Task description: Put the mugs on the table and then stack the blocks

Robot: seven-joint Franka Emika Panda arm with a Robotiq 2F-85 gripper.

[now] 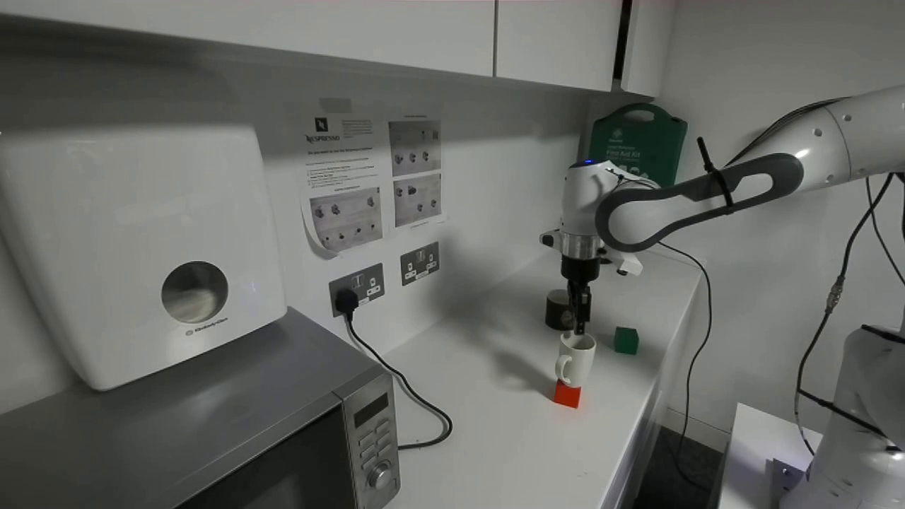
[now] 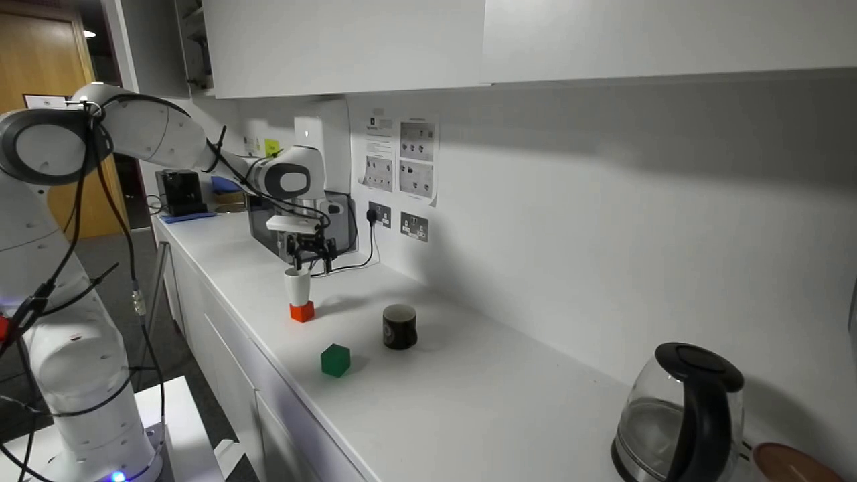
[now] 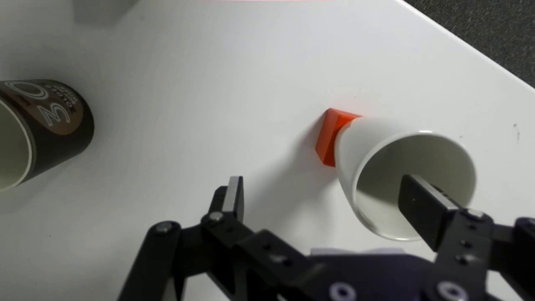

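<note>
Small glossy white mug [image 2: 297,289] set on a bright red cube block [image 2: 302,312]; black two-fingered gripper [image 3: 322,177] just above
The jaws stand wide apart, one finger over the mug's mouth, the other outside its rim; in an exterior view, the dark green cube block [image 2: 335,360] lies nearer on the smooth white countertop [image 2: 469,415]; the nearly black cylindrical mug [image 2: 400,329] stands upright to its right

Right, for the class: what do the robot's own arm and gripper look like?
The arm is white and rounded, with dark grey looped trim, black cables along it and a blue light at its base. A silver collar joins it to the black gripper, which has two fingers faced with black pads, and round screws.
</note>
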